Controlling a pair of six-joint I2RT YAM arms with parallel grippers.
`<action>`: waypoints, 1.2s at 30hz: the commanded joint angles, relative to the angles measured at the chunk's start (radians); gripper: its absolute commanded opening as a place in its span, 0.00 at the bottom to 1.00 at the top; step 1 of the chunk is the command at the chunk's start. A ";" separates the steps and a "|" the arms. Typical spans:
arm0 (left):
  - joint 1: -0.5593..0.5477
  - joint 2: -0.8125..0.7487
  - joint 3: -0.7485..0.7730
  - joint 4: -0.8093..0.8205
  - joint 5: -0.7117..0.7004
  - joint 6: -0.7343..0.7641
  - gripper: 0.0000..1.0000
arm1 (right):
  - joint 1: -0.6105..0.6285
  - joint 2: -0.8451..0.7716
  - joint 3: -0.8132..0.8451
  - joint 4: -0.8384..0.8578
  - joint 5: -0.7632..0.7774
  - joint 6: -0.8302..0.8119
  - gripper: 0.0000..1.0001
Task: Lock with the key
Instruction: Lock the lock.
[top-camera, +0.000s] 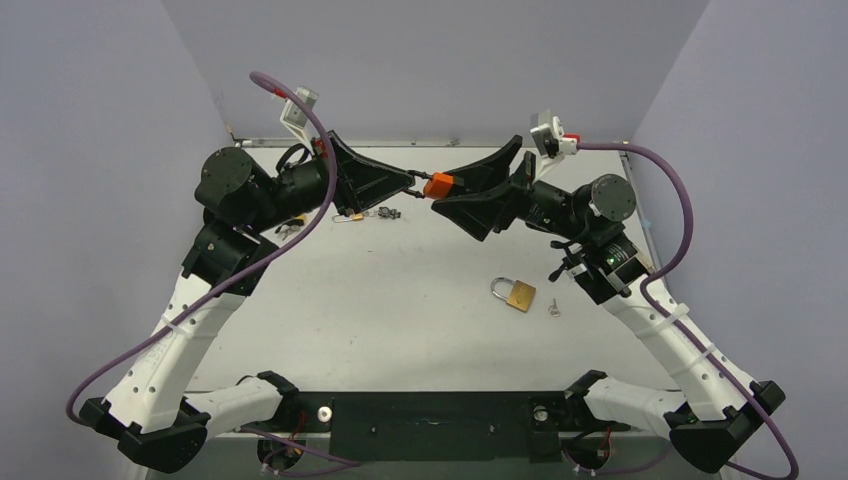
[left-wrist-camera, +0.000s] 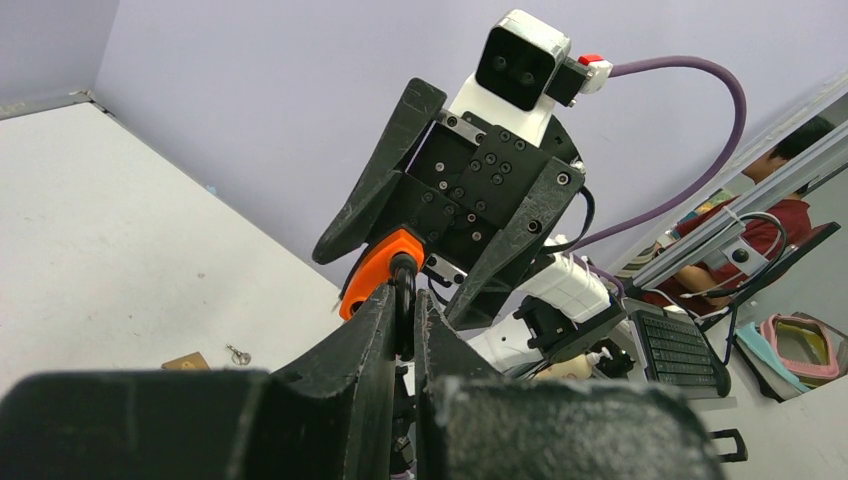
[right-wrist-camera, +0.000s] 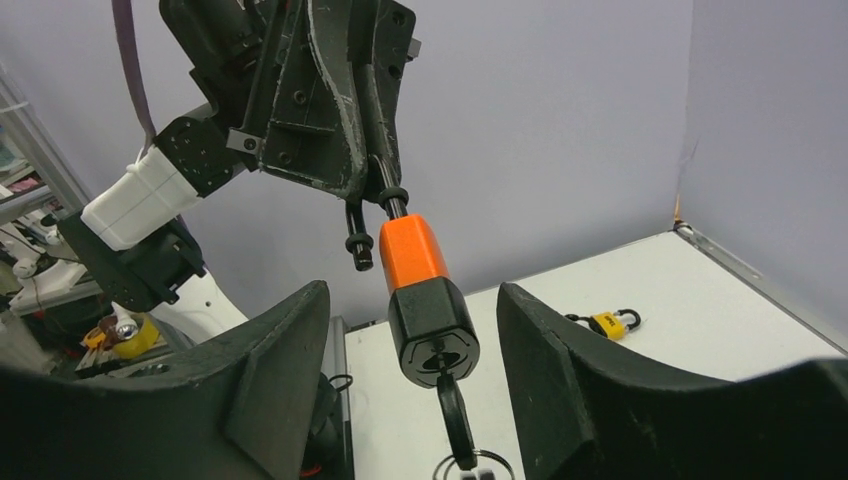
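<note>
An orange padlock (top-camera: 438, 185) with a black base hangs in the air between the arms. My left gripper (top-camera: 414, 180) is shut on its black shackle (left-wrist-camera: 404, 300). In the right wrist view the shackle's free end (right-wrist-camera: 358, 248) stands out of the orange body (right-wrist-camera: 412, 252), so the lock is open. A black key (right-wrist-camera: 455, 410) with a ring sits in the keyhole of the base (right-wrist-camera: 432, 330). My right gripper (right-wrist-camera: 410, 300) is open, its jaws on either side of the base and not touching it.
A brass padlock (top-camera: 518, 294) and a small key (top-camera: 553, 310) lie on the table at the right. A small yellow padlock (right-wrist-camera: 610, 322) and loose keys (top-camera: 385, 212) lie near the back, under the left arm. Walls close in on three sides.
</note>
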 joint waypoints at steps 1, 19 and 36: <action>-0.006 -0.012 0.058 0.101 0.006 -0.014 0.00 | 0.006 -0.021 -0.009 0.109 -0.033 0.026 0.54; -0.006 -0.035 0.019 0.030 -0.010 0.082 0.00 | 0.000 0.009 -0.036 0.361 -0.087 0.344 0.00; -0.037 -0.055 -0.054 -0.060 0.005 0.224 0.00 | 0.007 0.003 -0.040 0.346 -0.081 0.397 0.00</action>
